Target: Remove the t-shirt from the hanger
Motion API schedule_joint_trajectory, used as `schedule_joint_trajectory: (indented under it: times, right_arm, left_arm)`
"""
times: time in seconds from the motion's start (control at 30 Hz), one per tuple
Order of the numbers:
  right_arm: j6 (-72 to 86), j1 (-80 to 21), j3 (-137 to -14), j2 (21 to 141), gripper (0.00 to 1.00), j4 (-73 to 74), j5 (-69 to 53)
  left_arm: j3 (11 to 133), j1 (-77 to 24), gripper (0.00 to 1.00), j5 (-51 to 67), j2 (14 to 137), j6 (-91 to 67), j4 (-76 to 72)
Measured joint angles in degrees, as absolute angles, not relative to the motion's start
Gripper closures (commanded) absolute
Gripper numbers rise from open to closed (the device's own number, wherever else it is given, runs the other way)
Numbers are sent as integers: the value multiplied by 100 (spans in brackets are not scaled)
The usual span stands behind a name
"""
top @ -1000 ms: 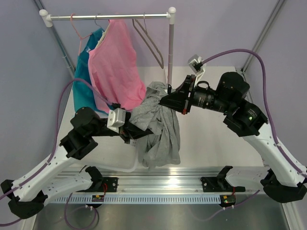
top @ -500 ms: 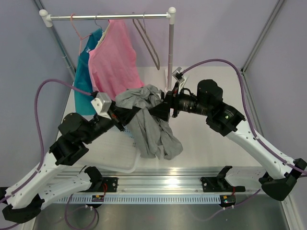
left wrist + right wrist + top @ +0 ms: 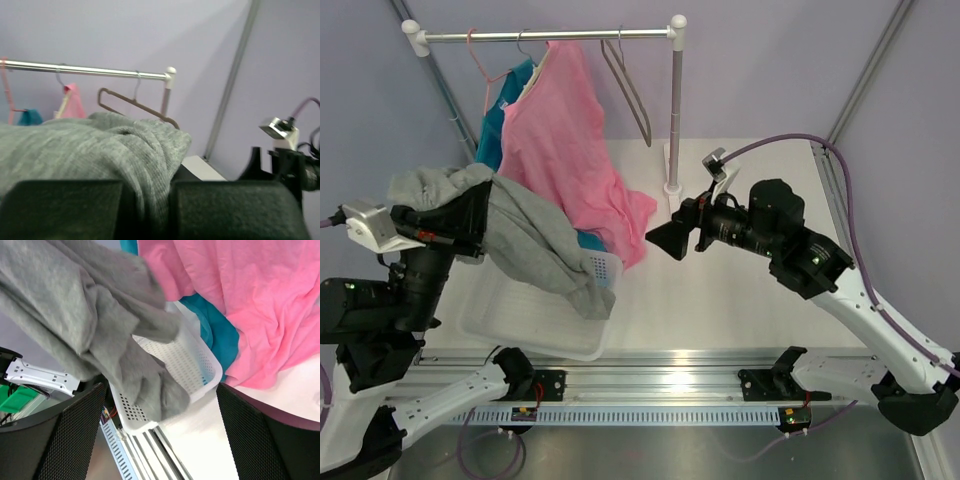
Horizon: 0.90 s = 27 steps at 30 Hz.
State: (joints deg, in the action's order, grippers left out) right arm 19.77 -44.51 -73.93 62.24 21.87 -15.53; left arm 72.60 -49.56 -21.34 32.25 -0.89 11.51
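1. The left gripper (image 3: 472, 212) is raised above the near-left corner of the bench. It is closed on a bunched fold of the t-shirt (image 3: 525, 240), and in the wrist view cloth fills the gap between its fingers.
2. The t-shirt is off the hanger (image 3: 150, 109), which hangs bare from the rail (image 3: 540, 36) along the far edge.
3. The right gripper (image 3: 665, 238) hovers over the middle of the bench with its fingers spread wide, holding nothing.
4. The shirt's loose end hangs in the air above the white basket (image 3: 535, 340) at the near-left corner. Risk: if the left arm lowers and then pulls away sideways, the trailing cloth may catch the basket's rim and drag or tip it.
5. Risk: the grip is on a thick bunch rather than a flat layer. The cloth could slip free and land partly outside the basket, toward the near edge.
6. Risk: the shirt hangs near the hem of the pink garment (image 3: 560, 140). A sweep toward the far edge could snag that hem and tug the garment off the rail.
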Motion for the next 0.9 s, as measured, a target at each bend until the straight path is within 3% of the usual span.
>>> schedule_joint_trajectory:
  times: [0.5, 0.9]
  right_arm:
    - [1710, -4451, -7341, 5426, 1, 2650, -993]
    - [1621, -4451, -7048, 5081, 0, 2731, -991]
  left_arm:
    - [7426, -4956, 100, -3035, 3269, -152, 1691]
    - [5249, -4956, 100, -3030, 2812, -661, 1229]
